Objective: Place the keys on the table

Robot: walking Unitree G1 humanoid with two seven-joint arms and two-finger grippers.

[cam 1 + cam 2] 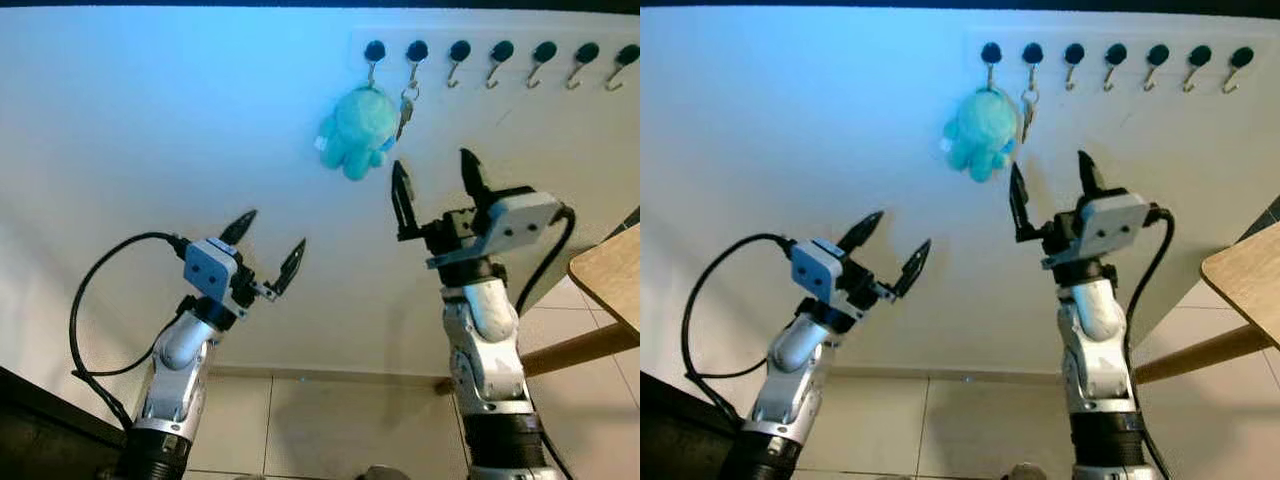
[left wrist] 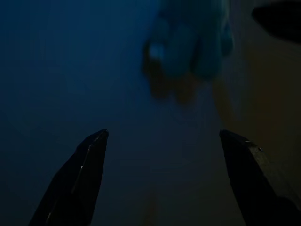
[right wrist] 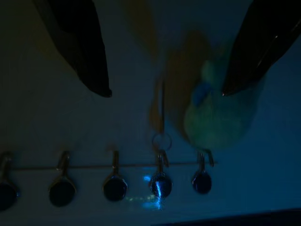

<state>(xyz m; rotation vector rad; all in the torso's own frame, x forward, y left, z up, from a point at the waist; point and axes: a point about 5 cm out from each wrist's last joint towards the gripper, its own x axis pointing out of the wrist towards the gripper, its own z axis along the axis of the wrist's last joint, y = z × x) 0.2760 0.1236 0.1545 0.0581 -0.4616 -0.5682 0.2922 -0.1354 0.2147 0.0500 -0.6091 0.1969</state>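
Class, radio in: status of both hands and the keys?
Right hand open, raised below keys. Left hand open, lower. Keys on wall hook beside teal plush. Table at right.

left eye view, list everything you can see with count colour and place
hooks: seven, black knobs with metal hooks, in a row high on the wall
plush: one, teal, hanging from the first hook on the robot's left
keys: one bunch, metal, hanging from the second hook, beside the plush
wall: one, white, behind everything
table: one, light wood, partly in view low on the robot's right
floor: pale tiles, below the wall
left gripper: one, black fingers, open, raised low and to the left of the plush
right gripper: one, black fingers, open, pointing up just below the keys
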